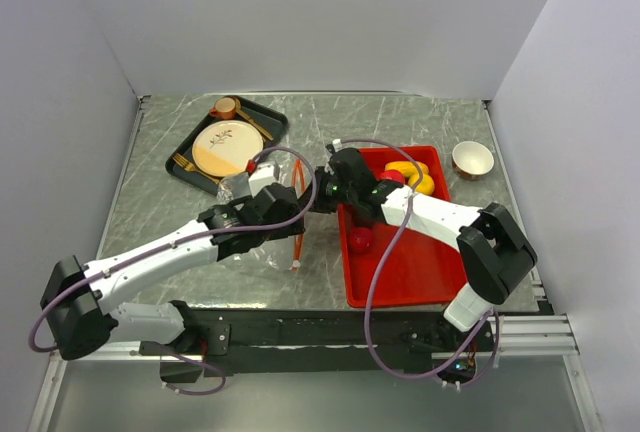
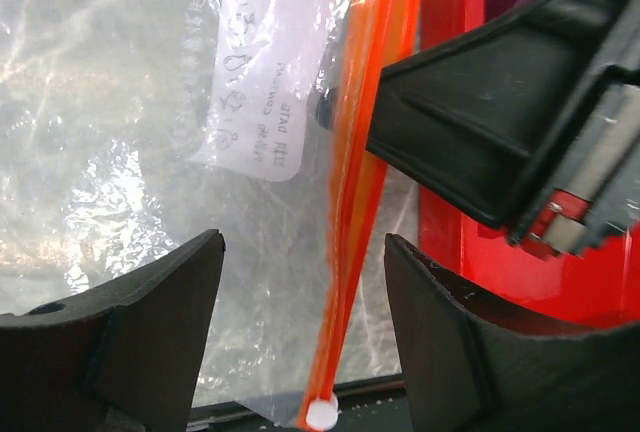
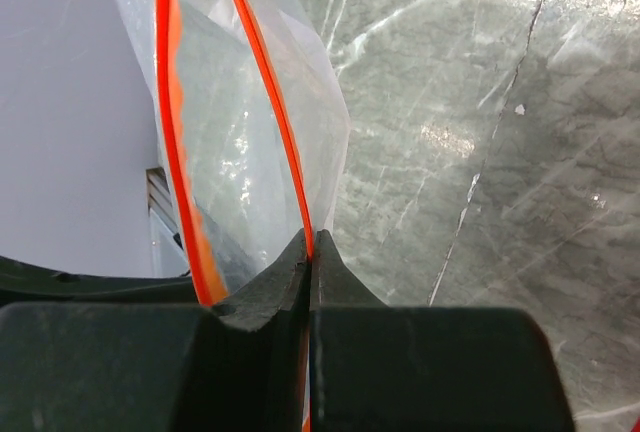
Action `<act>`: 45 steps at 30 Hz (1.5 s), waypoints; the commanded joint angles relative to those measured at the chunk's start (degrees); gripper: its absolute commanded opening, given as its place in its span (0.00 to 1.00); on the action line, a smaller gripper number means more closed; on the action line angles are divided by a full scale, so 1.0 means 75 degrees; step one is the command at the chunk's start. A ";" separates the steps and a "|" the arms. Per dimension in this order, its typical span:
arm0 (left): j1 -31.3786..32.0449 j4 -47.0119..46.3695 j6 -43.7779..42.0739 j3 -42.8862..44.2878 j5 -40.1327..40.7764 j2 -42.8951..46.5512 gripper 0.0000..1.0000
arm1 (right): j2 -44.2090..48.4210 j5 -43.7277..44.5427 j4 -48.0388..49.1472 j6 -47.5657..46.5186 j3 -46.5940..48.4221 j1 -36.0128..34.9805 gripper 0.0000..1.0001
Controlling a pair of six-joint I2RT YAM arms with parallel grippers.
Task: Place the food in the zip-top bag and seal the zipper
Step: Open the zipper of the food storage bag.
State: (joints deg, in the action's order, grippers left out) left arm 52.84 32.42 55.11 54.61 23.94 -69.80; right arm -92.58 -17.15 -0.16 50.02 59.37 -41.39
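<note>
The right gripper [image 3: 310, 252] is clamped on the zipper [image 3: 283, 132] of the zip-top bag [image 3: 240, 152], the left gripper [image 2: 305, 247] stands open astride that strip, and food [image 1: 360, 240] lies in the red tray [image 1: 410, 272] beside it

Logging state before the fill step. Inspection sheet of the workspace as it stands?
Surface: grey marbled table, no spills seen.
Job's things: zip-top bag with no food seen inside; zipper strips apart; food in the red tray.
Clutter: black tray with plate and cup; white bowl.
Grippers: left gripper open over the bag; right gripper shut on the zipper.
Cables: purple cables loop along both arms.
Surroundings: white walls.
</note>
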 commanded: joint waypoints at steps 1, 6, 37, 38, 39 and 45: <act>0.0126 0.0281 0.0210 0.0429 0.0661 -0.0302 0.69 | 0.0367 0.0212 0.0069 -0.0130 0.0193 -0.0072 0.03; 0.0127 0.0610 0.0339 0.0605 0.0944 -0.0584 0.62 | 0.0449 0.0259 -0.0166 -0.0259 0.0169 -0.0072 0.04; 0.0057 0.2028 0.0714 0.1051 0.1917 0.0035 0.05 | -0.0687 0.1067 -0.1337 -0.0892 0.1095 -0.0107 0.04; 0.0045 0.2028 0.0679 0.1004 0.1905 0.0107 0.05 | -0.0781 0.1033 -0.1326 -0.0915 0.1142 -0.0095 0.04; -0.0025 0.2051 0.0679 0.0946 0.1905 0.0165 0.06 | -0.0816 0.0951 -0.1291 -0.0927 0.1212 -0.0107 0.05; -0.0283 0.2426 0.0609 0.1120 0.2010 0.0108 0.05 | -0.0981 0.1406 -0.1653 -0.0740 0.1388 -0.0118 0.05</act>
State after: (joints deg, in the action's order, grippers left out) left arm 51.83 48.01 59.42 61.95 37.23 -68.82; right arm -99.46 -10.79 -10.28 44.07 66.85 -42.02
